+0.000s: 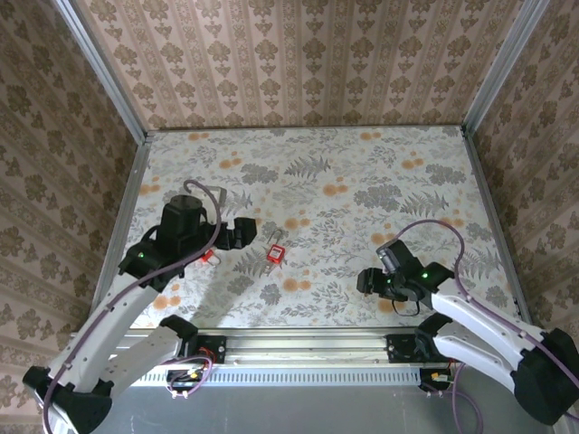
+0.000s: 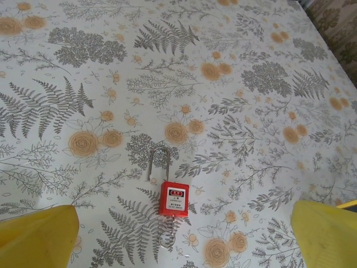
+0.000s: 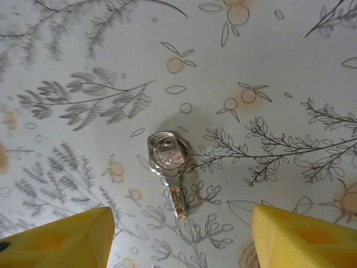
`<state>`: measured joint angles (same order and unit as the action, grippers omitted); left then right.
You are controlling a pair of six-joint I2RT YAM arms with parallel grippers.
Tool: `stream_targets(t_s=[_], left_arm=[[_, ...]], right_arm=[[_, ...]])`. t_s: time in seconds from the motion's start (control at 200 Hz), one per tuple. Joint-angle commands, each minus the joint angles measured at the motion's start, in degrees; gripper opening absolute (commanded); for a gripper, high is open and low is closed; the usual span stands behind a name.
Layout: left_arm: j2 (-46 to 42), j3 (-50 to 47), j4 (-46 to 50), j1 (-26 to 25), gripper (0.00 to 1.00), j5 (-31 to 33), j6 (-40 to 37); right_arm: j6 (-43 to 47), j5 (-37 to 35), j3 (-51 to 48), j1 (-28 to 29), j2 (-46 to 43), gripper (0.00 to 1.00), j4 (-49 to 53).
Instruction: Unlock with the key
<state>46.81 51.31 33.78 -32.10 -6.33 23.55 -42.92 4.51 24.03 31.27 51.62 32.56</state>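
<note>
A small silver key (image 3: 169,161) on a ring lies flat on the floral tabletop, its blade pointing toward my wrist. My right gripper (image 1: 365,282) hovers over it, open, with a yellow finger (image 3: 61,240) on either side and nothing held. A red padlock (image 2: 173,198) with a silver shackle (image 2: 159,162) lies flat ahead of my left gripper (image 1: 246,233), which is open and empty. A thin wire ring (image 2: 167,237) shows at the padlock's near end. In the top view this padlock (image 1: 276,252) lies just right of the left gripper.
A second small red object (image 1: 208,257) lies partly under the left arm. Metal rails (image 1: 127,208) edge the floral table (image 1: 362,172), and patterned walls close it in on three sides. The arm bases sit along the near rail (image 1: 298,344).
</note>
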Motion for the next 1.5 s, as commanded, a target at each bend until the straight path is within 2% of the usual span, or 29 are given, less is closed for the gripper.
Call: stream_targets(t_s=[0.0, 0.385, 0.54, 0.69, 0.795, 0.945, 1.15, 1.315, 1.495], left_arm=[[-0.75, -1.51, -0.3, 0.37, 0.98, -1.12, -0.28], [-1.58, -3.47, -0.16, 0.37, 0.99, -1.71, -0.15], [-1.63, -3.66, 0.15, 0.37, 0.99, -1.65, -0.46], [-1.64, -4.32, -0.46, 0.37, 0.99, -2.2, -0.19], [-1.64, -4.94, -1.03, 0.37, 0.99, -2.71, 0.0], [-1.29, -5.47, -1.68, 0.37, 0.99, -3.33, 0.17], [-0.58, -5.76, -2.98, 0.28, 0.98, -3.99, 0.32], [0.46, -6.95, -6.08, -0.87, 0.98, -5.44, 1.47], [3.62, -8.33, -11.1, -5.63, 0.98, -4.62, 2.07]], right_arm=[[-0.07, -1.11, 0.92, 0.89, 3.18, 0.65, -4.95], [3.58, -6.44, 8.18, 5.37, 18.65, 0.56, -3.49], [4.36, -9.8, 11.27, 7.52, 24.18, 0.53, 0.14], [3.98, -13.3, 12.7, 8.8, 27.4, 0.44, 2.45], [3.63, -14.11, 12.46, 8.79, 27.75, 0.39, 2.6], [2.94, -14.73, 12.67, 8.79, 27.68, 0.26, 3.1], [1.61, -14.39, 12.75, 8.79, 25.67, 0.14, 2.71], [1.17, -13.7, 12.88, 8.08, 22.81, 0.0, 2.11], [1.92, -10.07, 12.0, 5.23, 20.83, 0.0, -0.69]])
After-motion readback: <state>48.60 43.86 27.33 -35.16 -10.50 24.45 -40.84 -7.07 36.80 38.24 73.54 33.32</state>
